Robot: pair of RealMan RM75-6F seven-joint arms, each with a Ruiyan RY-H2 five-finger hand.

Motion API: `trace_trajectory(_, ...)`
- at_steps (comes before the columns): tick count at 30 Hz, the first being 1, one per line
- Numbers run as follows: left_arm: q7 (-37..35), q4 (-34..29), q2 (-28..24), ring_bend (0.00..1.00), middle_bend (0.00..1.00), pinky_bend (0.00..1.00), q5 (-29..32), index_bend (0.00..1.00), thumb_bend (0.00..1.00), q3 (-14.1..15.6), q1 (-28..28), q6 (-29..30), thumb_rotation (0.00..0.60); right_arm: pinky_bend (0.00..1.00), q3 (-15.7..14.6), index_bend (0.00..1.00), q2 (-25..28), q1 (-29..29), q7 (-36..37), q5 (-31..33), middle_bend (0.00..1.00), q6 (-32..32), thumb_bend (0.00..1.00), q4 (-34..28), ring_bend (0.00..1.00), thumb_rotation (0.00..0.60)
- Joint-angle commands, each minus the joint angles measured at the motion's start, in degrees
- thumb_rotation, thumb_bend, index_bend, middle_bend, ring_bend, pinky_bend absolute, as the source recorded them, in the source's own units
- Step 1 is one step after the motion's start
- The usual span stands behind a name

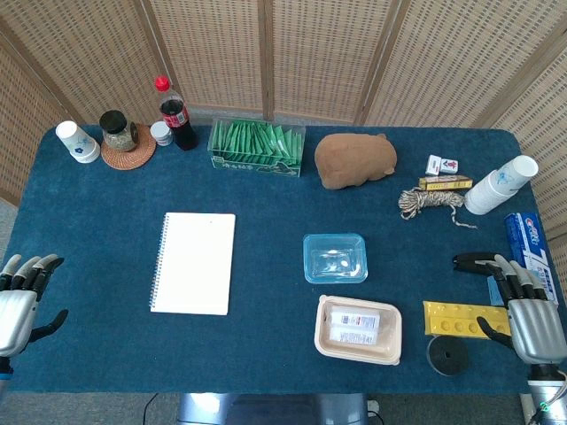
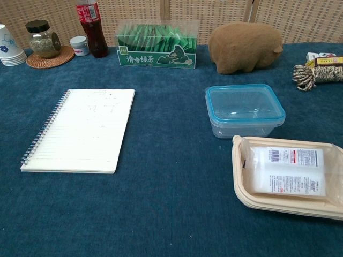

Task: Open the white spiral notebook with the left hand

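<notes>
Nothing is done yet — the white spiral notebook [image 1: 193, 263] lies closed and flat on the blue table [image 1: 266, 354], left of centre, while the left hand [image 1: 19, 305] and right hand [image 1: 523, 314] hover over the near corners, fingers spread and empty.

Silver left hand [image 1: 18, 312], silver right hand [image 1: 530, 326], grey-tipped black fingers [image 1: 27, 267]

Standing behind the counter [image 1: 266, 354]: a folding screen [image 1: 266, 53] of woven cane panels in wooden frames. Covering the counter: dark blue cloth, evenly lit. Showing below its near edge: grey floor [image 1: 115, 409] and a shiny metal base [image 1: 266, 409].
</notes>
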State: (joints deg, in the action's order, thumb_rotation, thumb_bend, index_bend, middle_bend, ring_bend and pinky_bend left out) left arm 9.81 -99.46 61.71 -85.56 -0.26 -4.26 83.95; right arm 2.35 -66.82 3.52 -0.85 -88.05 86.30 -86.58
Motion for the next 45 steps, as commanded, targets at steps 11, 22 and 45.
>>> trace_trajectory(11,0.0,0.3,0.5,0.14,0.18,0.0,0.2,0.24,0.23,0.4,-0.2,-1.1,0.6,0.14,-0.2,0.09,-0.1,-0.2,0.1,0.0,0.09,-0.2,0.24,0.2,0.07,0.6)
trace_trajectory(22,1.5,-1.1,-0.1,0.16,0.2,0.03,-0.2,0.26,0.23,0.8,-2.6,-5.3,0.6,0.14,-0.1,0.09,-0.4,-0.2,-0.3,0.0,0.09,0.1,0.24,-0.6,0.07,0.6)
trace_trajectory(45,17.4,-3.8,12.8,0.0,0.0,0.0,-1.7,0.04,0.23,0.4,-13.8,-20.5,0.6,0.14,0.4,0.09,0.5,-1.4,-0.9,0.5,0.09,1.7,0.24,-2.0,0.07,0.6)
